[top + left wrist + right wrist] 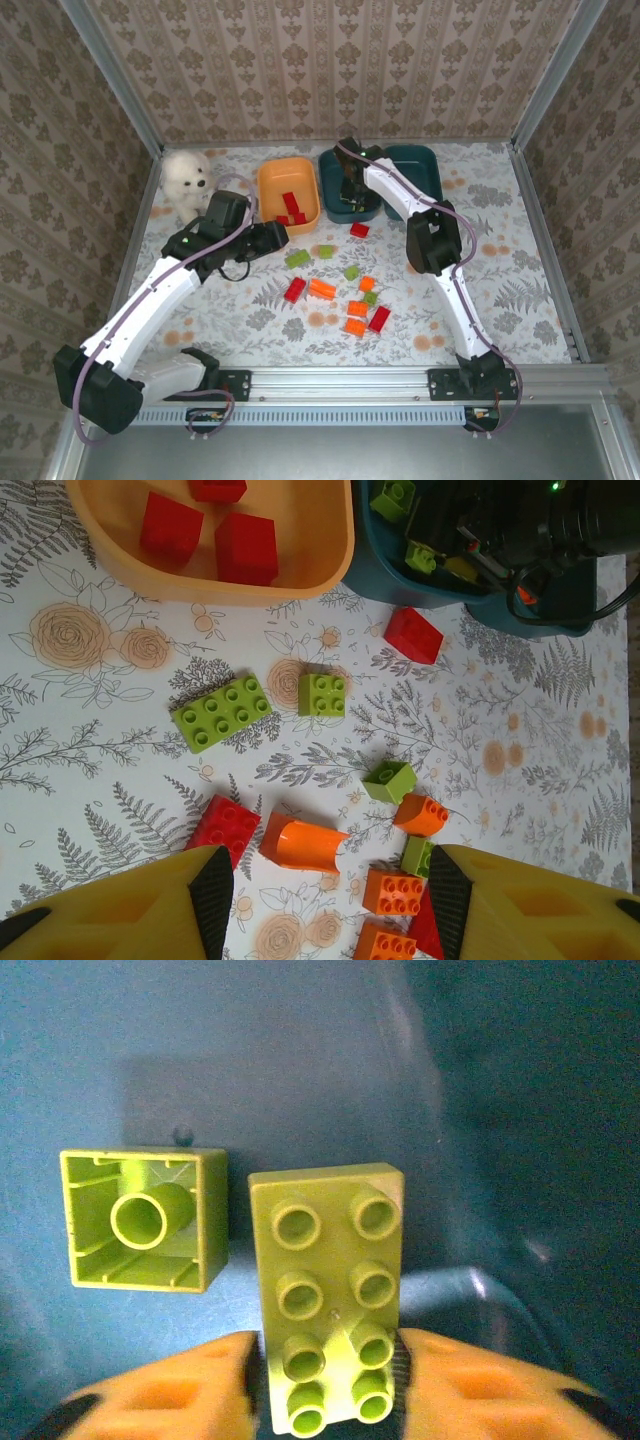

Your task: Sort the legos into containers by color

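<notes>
My right gripper (pixel 330 1380) is down inside a dark teal container (pixel 300 1060), with both pads against the sides of a long lime green lego (pixel 325 1250), studs up. Beside it lies an upturned square green lego (pixel 145 1220). In the top view the right gripper (pixel 352 190) sits over the left teal container (pixel 330 165). My left gripper (pixel 330 900) hangs open over loose legos: a curved orange piece (pixel 305 842), a red one (pixel 225 825), orange ones (pixel 392 892). Farther off lie a long green lego (pixel 220 712) and a square green one (pixel 322 694). The orange container (pixel 330 570) holds red legos (pixel 247 548).
A white plush toy (pixel 187 180) sits at the back left beside the orange container (pixel 266 195). A second teal container (pixel 420 160) stands at the back right. One red lego (pixel 413 635) lies just in front of the teal container. Walls close the table's three far sides.
</notes>
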